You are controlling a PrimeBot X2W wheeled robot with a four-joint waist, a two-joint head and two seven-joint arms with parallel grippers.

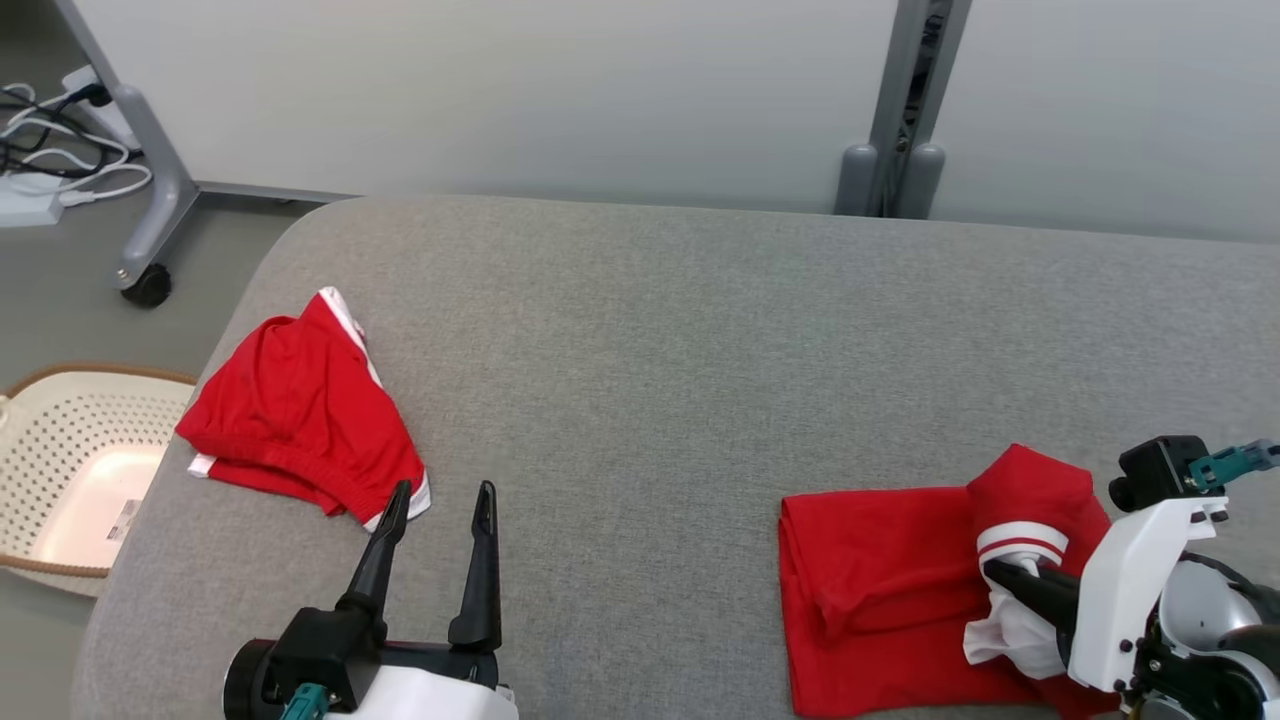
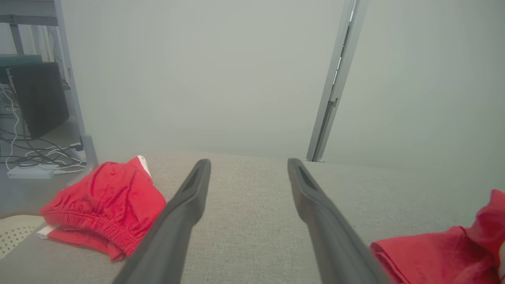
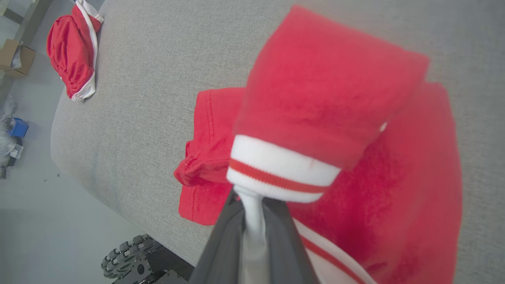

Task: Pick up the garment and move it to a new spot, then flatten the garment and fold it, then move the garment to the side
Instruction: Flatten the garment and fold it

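The right gripper [image 1: 1000, 575] is pinching a white strip of the shirt [image 1: 880, 570]. Its jaws are standing almost shut on that thin cloth, which is showing between the fingers in the right wrist view. The shirt is lying at the near right edge of the table [image 1: 650, 330], with its body doubled into a rough rectangle. The gripper is holding one part, with the striped cuff [image 1: 1020, 542], lifted over that body.

I am judging that this part is being held up so it can be laid on the folded body instead of trailing off the table's edge. The grip is sitting on the white trim, not the loose red cloth, probably because the trim is giving a thicker, surer hold.

The left gripper [image 1: 443, 492] is hovering above the table's near edge, left of its middle. Its jaws are standing wide and holding nothing — likely parked there so it is not dragging the cloth.

The shorts [image 1: 290, 410] are sitting bunched at the table's left end, seemingly set aside there. A basket [image 1: 60, 440] is standing below the table's left end.

As I am reading it, the fold is under way — laying the raised part down and moving the shirt aside are not yet done.
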